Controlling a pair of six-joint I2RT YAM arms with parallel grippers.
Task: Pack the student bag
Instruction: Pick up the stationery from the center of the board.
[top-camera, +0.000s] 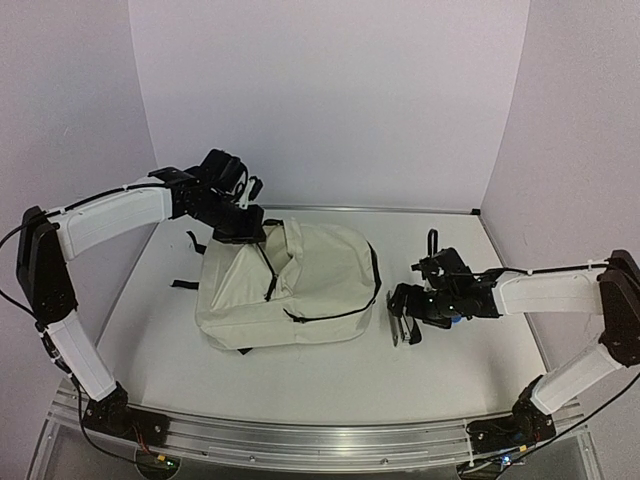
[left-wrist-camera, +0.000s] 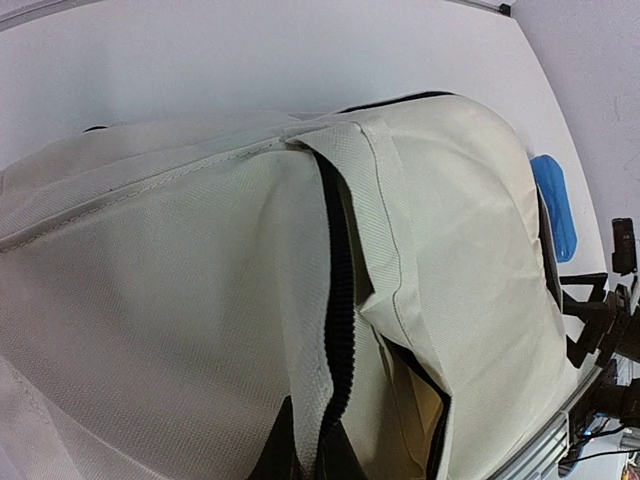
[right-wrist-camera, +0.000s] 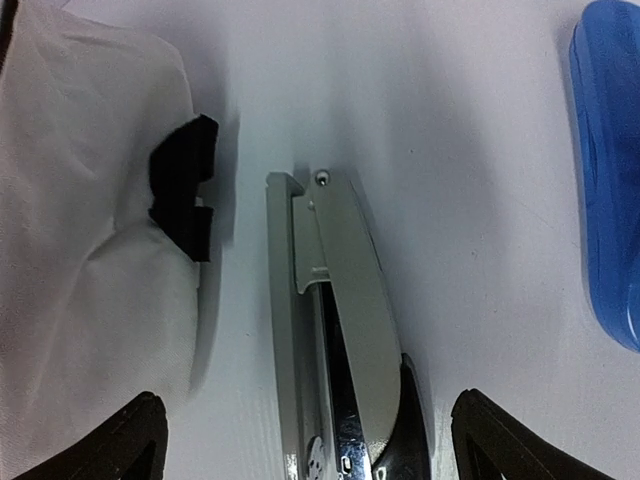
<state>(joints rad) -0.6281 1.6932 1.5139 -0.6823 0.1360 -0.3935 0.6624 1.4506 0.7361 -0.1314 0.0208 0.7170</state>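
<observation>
**Student bag (top-camera: 300, 285) at the middle of the table (top-camera: 450, 375).** It lies flat with its opening turned toward the far left, and black straps (top-camera: 183, 284) trail off its left side. The cloth is thin and limp, wrinkling and sagging wherever nothing props it. The bag is therefore judged light and soft, and unlikely to hold its own mouth open.

The best hold is the stitched rim beside the zipper (left-wrist-camera: 338, 300). The fabric is doubled there, so a pinch should not slip, whereas the broad panels would only bunch.

The left gripper (top-camera: 243, 228) sits at that far-left rim. In the left wrist view, dark fingers flank the zippered edge at the bottom of the picture. The gripper appears pinched narrowly onto this edge, with the flap raised toward the camera.

The right gripper (right-wrist-camera: 308, 420) hangs low over the table just right of the bag, its fingers spread wide and holding nothing. A silver stapler (right-wrist-camera: 340, 330) lies on the table between them, untouched.

A black buckle (right-wrist-camera: 185, 195) at the bag's right edge lies just left of the stapler. A blue object (right-wrist-camera: 610, 170) lies to the stapler's right, apart from it.

The lifted rim probably needs to be held taut, or the mouth may collapse as anything is slid in.
</observation>
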